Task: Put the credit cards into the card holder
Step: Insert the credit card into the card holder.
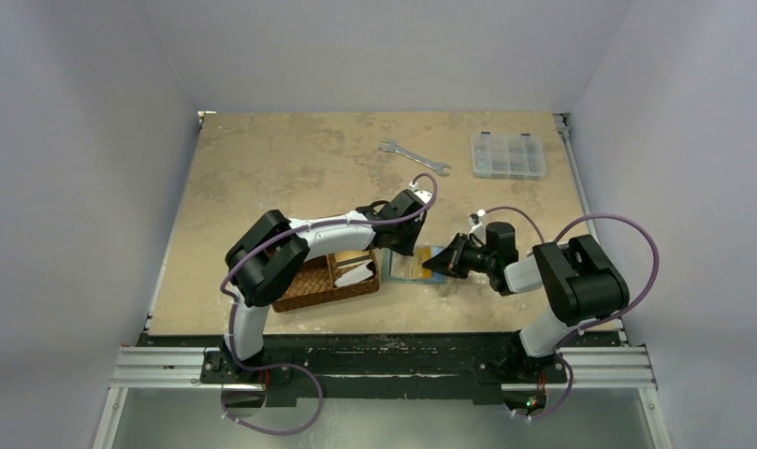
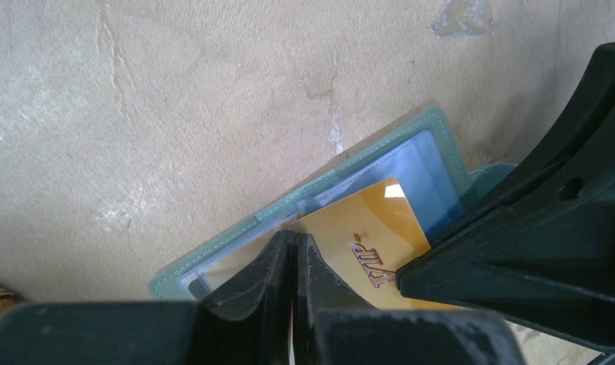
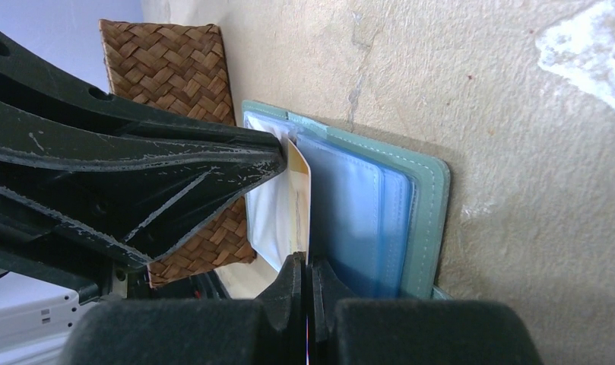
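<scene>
Centre frame: right end effector (image 3: 307,264) pinches the orange-yellow card (image 2: 365,224) over the open card holder (image 3: 426,220); left end effector (image 2: 295,239), pressed together, touches the card.

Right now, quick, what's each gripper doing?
Left gripper: closed, tips at the orange card; grip cannot be told.
Right gripper: closed, apparently pinching the orange card's edge.

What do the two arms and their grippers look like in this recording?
The left arm and right arm match: chunky black joint housings joined by white link tubes, with a purple cable looping loosely along each. Their fingers are matte black, tapering wedge shapes, scuffed with pale scratches. Both bases sit on a black rail. No readable markings show.
</scene>
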### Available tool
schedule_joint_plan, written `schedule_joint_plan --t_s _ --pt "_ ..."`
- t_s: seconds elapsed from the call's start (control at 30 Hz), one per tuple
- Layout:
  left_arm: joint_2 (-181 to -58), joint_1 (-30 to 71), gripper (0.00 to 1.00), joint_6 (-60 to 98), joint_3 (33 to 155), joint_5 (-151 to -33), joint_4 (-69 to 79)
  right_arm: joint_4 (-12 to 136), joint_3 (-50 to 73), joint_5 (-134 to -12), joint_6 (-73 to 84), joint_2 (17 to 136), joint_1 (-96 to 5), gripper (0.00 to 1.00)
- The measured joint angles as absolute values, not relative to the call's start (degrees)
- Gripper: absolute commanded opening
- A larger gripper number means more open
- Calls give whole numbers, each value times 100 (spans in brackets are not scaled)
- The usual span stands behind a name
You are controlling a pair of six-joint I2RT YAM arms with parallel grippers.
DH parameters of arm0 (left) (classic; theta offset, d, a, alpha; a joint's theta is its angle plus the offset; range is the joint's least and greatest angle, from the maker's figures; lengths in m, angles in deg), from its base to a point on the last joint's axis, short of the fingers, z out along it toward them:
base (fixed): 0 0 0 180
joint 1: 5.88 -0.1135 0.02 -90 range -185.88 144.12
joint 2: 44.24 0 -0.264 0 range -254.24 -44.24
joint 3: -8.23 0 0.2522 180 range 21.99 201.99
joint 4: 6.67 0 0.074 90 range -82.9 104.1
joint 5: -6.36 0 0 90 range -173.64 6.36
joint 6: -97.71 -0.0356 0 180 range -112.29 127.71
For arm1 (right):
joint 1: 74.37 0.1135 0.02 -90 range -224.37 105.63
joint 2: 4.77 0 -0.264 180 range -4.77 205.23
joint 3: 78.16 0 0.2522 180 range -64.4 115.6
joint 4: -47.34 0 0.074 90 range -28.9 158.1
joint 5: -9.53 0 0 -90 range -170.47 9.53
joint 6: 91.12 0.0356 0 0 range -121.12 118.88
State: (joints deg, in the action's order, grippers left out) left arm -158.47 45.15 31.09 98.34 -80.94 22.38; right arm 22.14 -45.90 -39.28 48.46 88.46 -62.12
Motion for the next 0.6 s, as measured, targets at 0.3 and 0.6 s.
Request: schedule_joint_plan --t_s 0.3,0.6 --pt "-15856 4512 8 3087 9832 -8153 2179 1792 -4793 -4068 5139 8885 -6190 1" --pt "-15655 4556 40 3059 9819 -8035 2634 1788 -4791 -4162 5172 8890 -6151 0"
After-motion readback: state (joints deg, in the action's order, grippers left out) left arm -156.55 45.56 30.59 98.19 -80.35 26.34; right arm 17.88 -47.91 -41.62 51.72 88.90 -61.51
